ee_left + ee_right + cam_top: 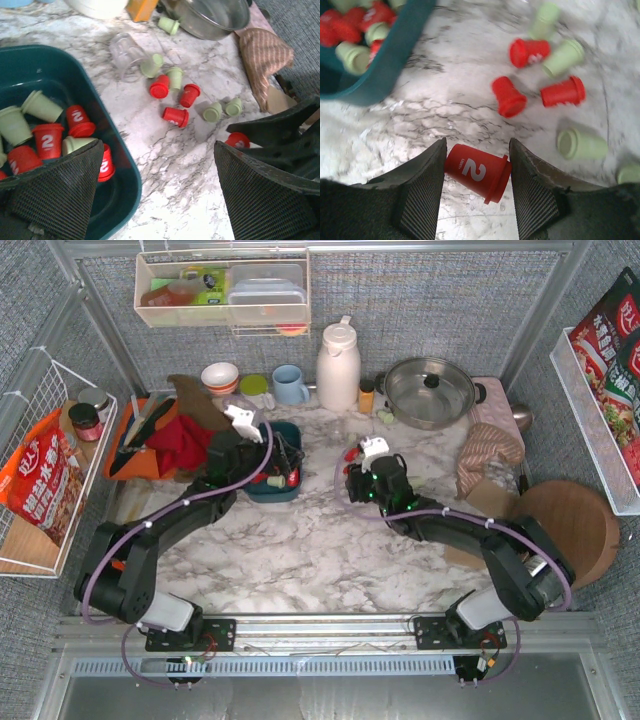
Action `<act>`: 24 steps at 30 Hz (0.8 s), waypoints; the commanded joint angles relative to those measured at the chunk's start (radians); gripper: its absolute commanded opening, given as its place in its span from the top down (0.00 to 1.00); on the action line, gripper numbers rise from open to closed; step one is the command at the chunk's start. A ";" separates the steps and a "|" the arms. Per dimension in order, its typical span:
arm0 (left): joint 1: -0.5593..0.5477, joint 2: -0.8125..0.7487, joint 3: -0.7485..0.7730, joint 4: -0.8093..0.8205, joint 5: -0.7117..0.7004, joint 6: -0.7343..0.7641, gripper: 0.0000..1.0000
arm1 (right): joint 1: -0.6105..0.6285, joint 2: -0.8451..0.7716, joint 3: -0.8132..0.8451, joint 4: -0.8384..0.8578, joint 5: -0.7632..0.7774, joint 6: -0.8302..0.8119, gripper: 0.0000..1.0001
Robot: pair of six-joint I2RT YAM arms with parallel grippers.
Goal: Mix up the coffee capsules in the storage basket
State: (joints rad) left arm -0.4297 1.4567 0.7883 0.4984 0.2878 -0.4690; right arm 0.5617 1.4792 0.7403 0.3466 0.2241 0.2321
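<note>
The teal storage basket (272, 496) sits left of the table's centre and holds several red and mint coffee capsules (47, 140). Its rim shows in the left wrist view (120, 150) and the right wrist view (385, 70). More capsules lie loose on the marble to its right, some red (175, 116) and some mint (582, 145). My left gripper (157, 160) is open and empty over the basket's right rim; in the top view it (280, 455) hangs above the basket. My right gripper (476, 165) is shut on a red capsule (477, 172) marked "2", well above the marble right of the basket.
A clear plastic cup (127, 55) lies on its side beyond the loose capsules. A steel pan (430, 390), a white jug (338, 365) and a blue mug (290, 385) stand at the back. An orange tray (150, 435) sits left of the basket. A striped cloth (490, 450) lies at the right.
</note>
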 commanded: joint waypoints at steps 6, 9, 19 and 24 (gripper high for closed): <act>-0.073 0.025 0.059 -0.018 0.129 0.084 0.00 | 0.001 0.035 -0.266 0.910 -0.504 -0.613 0.61; -0.087 0.037 0.055 -0.008 0.181 0.093 0.00 | 0.001 0.071 -0.281 1.025 -0.578 -0.676 0.63; -0.107 0.107 0.070 0.047 0.405 0.105 0.01 | 0.000 0.027 -0.283 0.978 -0.732 -0.820 0.63; -0.106 0.140 0.070 0.125 0.524 0.065 0.01 | 0.003 -0.055 -0.267 0.794 -0.788 -0.898 0.65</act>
State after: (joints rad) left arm -0.5354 1.5772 0.8524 0.5377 0.6888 -0.3878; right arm 0.5617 1.4708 0.4587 1.2354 -0.4767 -0.5781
